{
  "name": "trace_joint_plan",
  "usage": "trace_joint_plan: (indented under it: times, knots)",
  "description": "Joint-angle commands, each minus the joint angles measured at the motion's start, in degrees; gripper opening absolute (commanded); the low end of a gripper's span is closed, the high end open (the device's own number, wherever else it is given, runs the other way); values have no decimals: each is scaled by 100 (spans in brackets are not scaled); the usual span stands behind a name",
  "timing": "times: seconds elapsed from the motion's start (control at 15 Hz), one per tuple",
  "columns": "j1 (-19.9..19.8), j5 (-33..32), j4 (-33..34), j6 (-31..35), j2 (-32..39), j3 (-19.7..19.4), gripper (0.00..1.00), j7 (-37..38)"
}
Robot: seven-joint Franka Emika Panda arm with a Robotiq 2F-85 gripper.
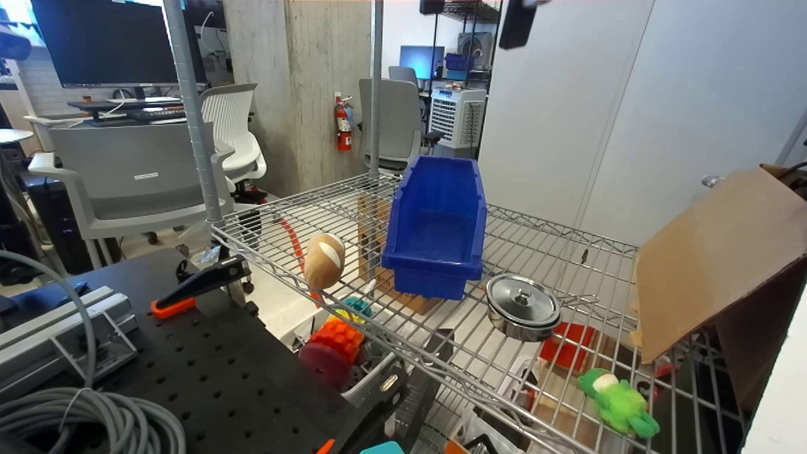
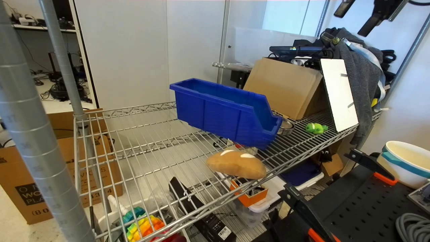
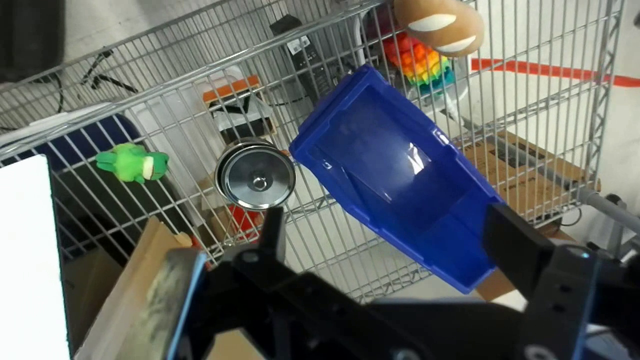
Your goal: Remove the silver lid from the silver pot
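On the wire surface [image 1: 567, 232], just beside the bin [image 1: 435, 243], we find the pot [image 1: 517, 331] standing upright, with the lid [image 1: 524, 305] lying over its mouth, so the lifting is not yet done. The two are much the same width, which is likely why the lid rests on the pot's rim rather than dropping inside. The lid's knob [image 3: 259, 183] faces up at the centre, and we take that for the natural place to pinch. The claw [image 3: 383, 220] hangs well above the pot, its jaws wide apart and holding nothing; we suppose this height gives us room to line up before coming down past the bin's walls. In the wrist view the knob lies outside the gap between the jaws, so the next move probably calls for a sideways shift first. The toy [image 1: 618, 401] and the loaf [image 1: 325, 260] lie apart from the pot and should not hinder us. The bin might, since it crowds one side, and the light-looking pot could slide on the wire surface if we press hard or drag the lid.
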Motion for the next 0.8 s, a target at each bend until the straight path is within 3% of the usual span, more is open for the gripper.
trace_joint_plan:
  times: [0.0,0.07,0.13,0.53,0.73]
  knots:
    - [123,-180,967,175,1499,-30,100,245]
    - [101,-263,1187,243,1866,-3,100,341]
    - [-308,-247,1409,386,2248,408,100,368]
    - [-776,-298,3012,375,4368,869,100,729]
    - [-799,-444,3516,422,5067,905,100,1233]
